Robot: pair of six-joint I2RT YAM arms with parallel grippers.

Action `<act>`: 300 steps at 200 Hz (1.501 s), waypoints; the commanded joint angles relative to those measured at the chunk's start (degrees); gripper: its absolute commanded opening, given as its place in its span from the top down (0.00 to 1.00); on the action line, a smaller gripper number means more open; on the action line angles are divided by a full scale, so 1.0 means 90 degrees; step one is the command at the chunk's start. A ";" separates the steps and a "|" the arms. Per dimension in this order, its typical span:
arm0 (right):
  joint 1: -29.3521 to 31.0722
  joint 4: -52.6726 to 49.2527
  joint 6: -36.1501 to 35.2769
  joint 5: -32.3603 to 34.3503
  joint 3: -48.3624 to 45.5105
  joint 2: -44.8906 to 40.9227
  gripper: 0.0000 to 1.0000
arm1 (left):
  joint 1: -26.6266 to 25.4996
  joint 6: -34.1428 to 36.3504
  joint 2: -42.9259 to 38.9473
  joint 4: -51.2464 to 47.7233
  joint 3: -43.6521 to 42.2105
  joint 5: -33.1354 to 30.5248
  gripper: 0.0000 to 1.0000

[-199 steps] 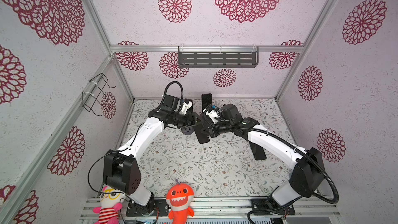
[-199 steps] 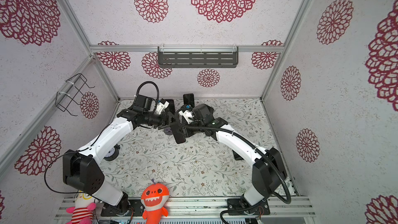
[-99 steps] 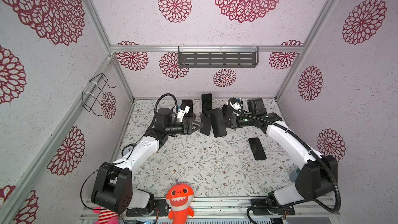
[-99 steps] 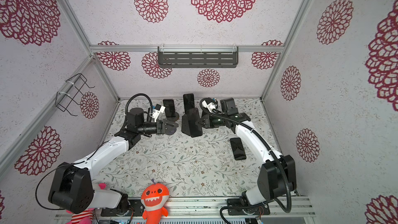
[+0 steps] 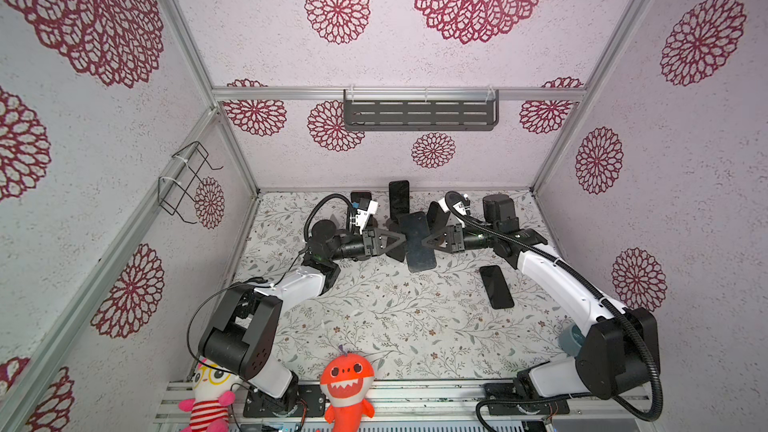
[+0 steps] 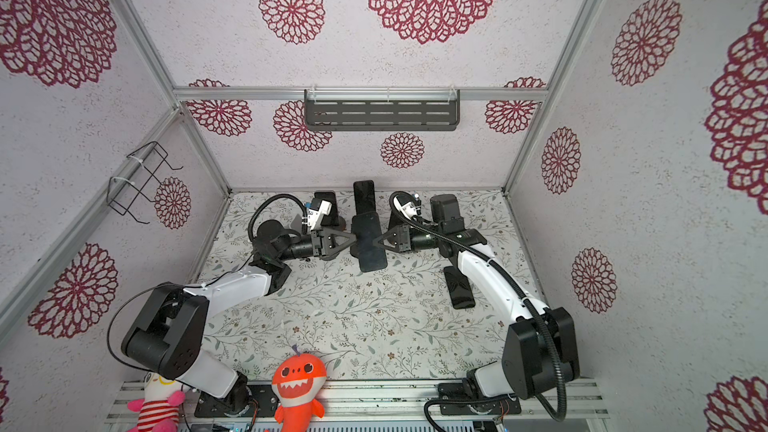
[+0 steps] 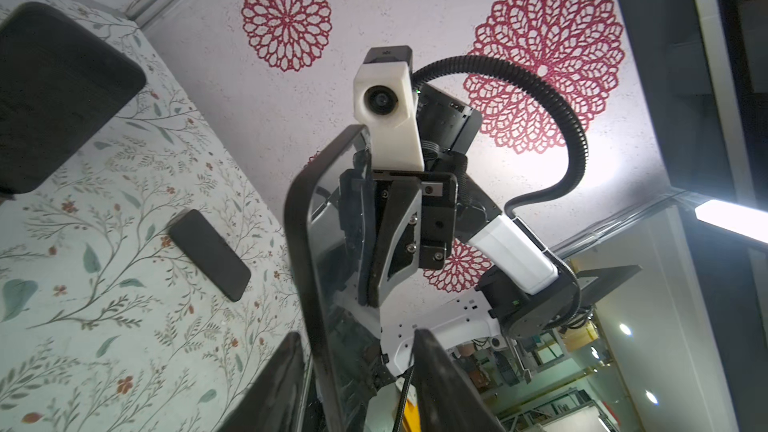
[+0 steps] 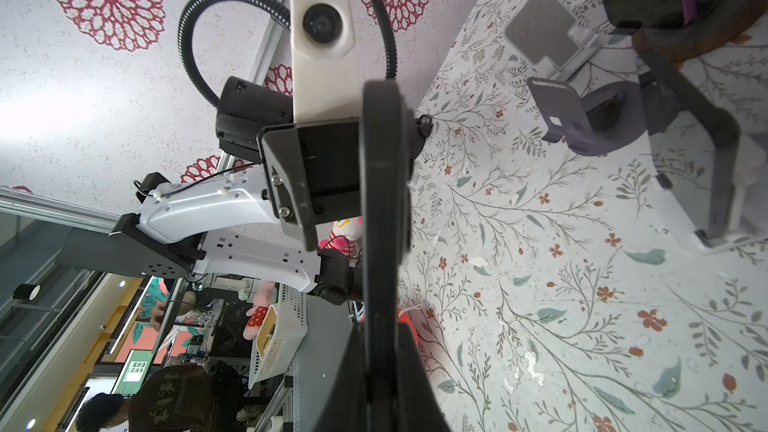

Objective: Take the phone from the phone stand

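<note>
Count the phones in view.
4. Held phone: mid-air, centre, in the right gripper. Flat phone: on the table, right side. Back phone: upright at the back. Fourth phone: just left of it, partly hidden. More may be hidden.

The left arm (image 5: 291, 284) and right arm (image 5: 557, 280) have white shells and black joints. A ribbed black hose (image 7: 540, 89) runs to each white camera housing (image 7: 388, 118). Black wedge fingers (image 7: 399, 234) carry silver screws (image 7: 411, 247); the left shoulder block (image 5: 245, 347) shows small round holes.
</note>
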 commanded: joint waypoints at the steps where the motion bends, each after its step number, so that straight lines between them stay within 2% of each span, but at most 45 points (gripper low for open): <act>1: -0.0026 0.0891 0.0319 -0.0482 0.0034 -0.0120 1.00 | -0.0102 -0.0525 0.0185 0.0965 0.0067 0.0096 0.59; 62: -0.0041 0.1179 0.0474 -0.0567 0.0048 0.0098 1.00 | -0.0206 -0.0639 0.0368 0.1168 0.0056 0.0077 0.92; 79: -0.0038 0.1144 0.0462 -0.0562 0.0072 0.0147 0.99 | -0.0226 -0.0611 0.0387 0.1124 0.0085 0.0060 1.00; 86: -0.0043 0.1109 0.0443 -0.0547 0.0089 0.0157 0.98 | -0.0242 -0.0600 0.0397 0.1104 0.0104 0.0057 1.00; 97: -0.0053 0.0937 0.0333 -0.0490 0.0127 0.0178 0.89 | -0.0253 -0.0574 0.0397 0.0998 0.0150 0.0048 1.00; 134: -0.0304 -0.0739 -0.0746 -0.0034 0.0540 0.0153 0.46 | -0.0319 -0.0084 0.0278 -0.0132 0.0393 -0.0117 1.00; 145: -0.0520 -0.1201 -0.0996 0.0092 0.0582 0.0076 0.39 | -0.0389 0.0140 0.0210 -0.0726 0.0467 -0.0345 1.00; 157: -0.0836 -0.1762 -0.1280 0.0364 0.0594 -0.0037 0.36 | -0.0506 0.0403 0.0141 -0.1417 0.0591 -0.0587 1.00; 177: -0.1312 -0.2637 -0.1650 0.1332 0.0634 -0.0230 0.36 | -0.0764 0.0883 0.0051 -0.2723 0.0934 -0.1085 1.00; 200: -0.1624 -0.3413 -0.1806 0.3497 0.0757 -0.0376 0.40 | -0.1147 0.1371 0.0182 -0.4338 0.1649 -0.1676 1.00; 223: -0.1740 -0.4197 -0.1874 0.6263 0.0919 -0.0242 0.48 | -0.1501 0.1433 0.0626 -0.5223 0.2373 -0.2208 1.00; 232: -0.1818 -0.4302 -0.1920 0.6954 0.0869 -0.0160 0.50 | -0.1649 0.1390 0.0879 -0.5418 0.2633 -0.2382 1.00; 243: -0.2016 -0.4148 -0.1935 0.7301 0.0635 -0.0095 0.53 | -0.1838 0.1294 0.1233 -0.5516 0.2896 -0.2600 1.00; 269: -0.2439 -0.3455 -0.1843 0.7510 -0.0022 -0.0056 0.72 | -0.2297 0.1020 0.2030 -0.5563 0.3557 -0.2875 1.00; 300: -0.2693 -0.2927 -0.1962 0.7691 -0.0598 0.0064 0.82 | -0.2637 0.0805 0.2779 -0.5836 0.4014 -0.3198 1.00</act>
